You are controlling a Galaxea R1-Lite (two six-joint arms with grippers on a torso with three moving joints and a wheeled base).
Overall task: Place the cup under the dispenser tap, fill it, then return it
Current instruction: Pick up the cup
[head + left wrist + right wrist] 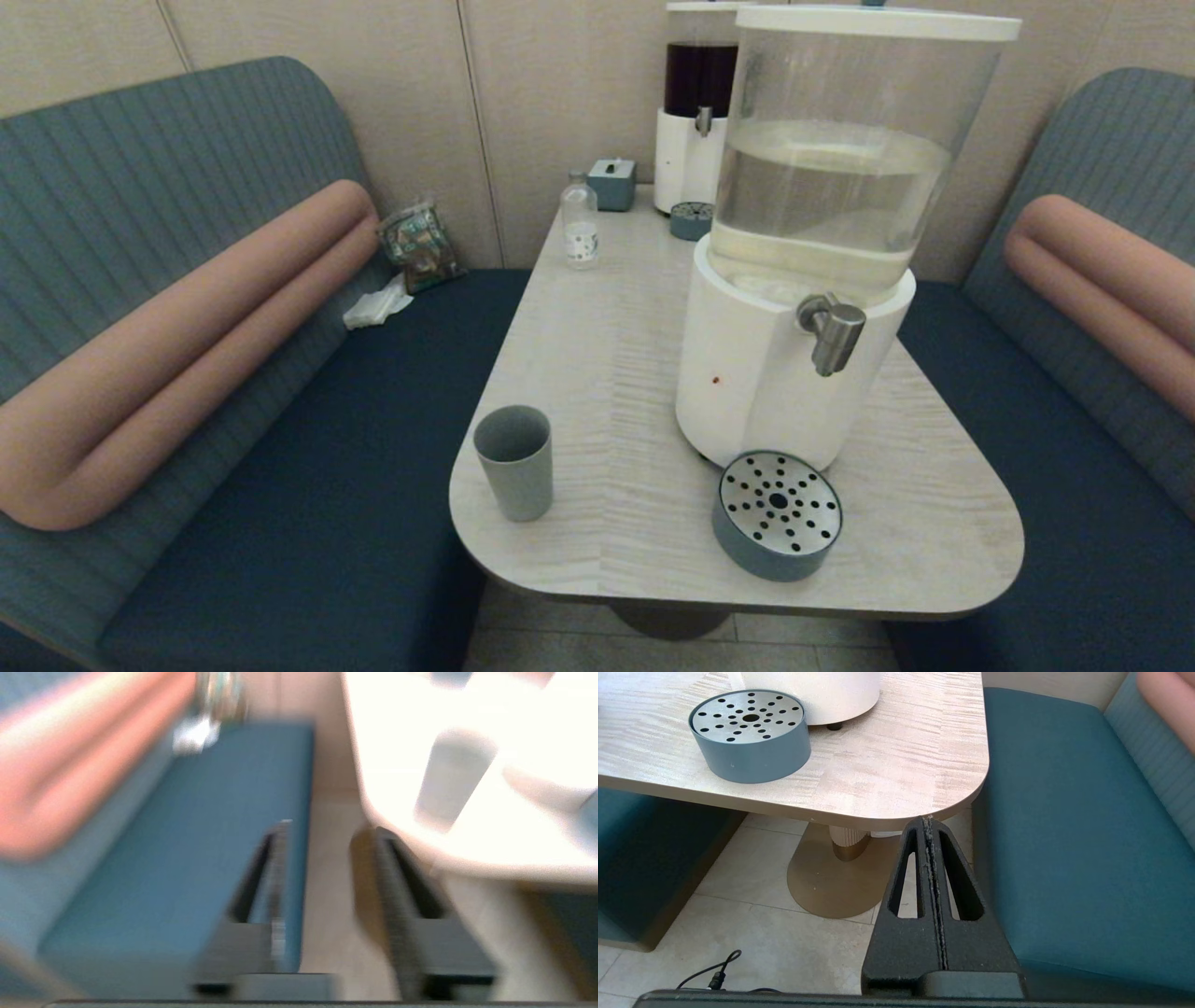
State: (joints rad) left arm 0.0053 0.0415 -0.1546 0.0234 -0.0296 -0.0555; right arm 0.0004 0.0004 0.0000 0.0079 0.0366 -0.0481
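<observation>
Tabletop [653, 392]: cup [513, 462] upright, mouth up

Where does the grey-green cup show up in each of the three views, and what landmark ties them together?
Head view: the cup stands near the table's near-left corner.
Left wrist view: blurred pale shape on the table edge, beyond the open left gripper.
Right wrist view: not in it.
Shared landmark: the table.

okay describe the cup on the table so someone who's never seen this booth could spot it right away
Start at the big clear-tank dispenser on the pale wood table. Look toward the table's near left corner: the cup stands there upright and alone. It is a plain grey-green handleless tumbler, unlike the round perforated-top tray below the dispenser tap or the small clear bottle at the far end.
</observation>
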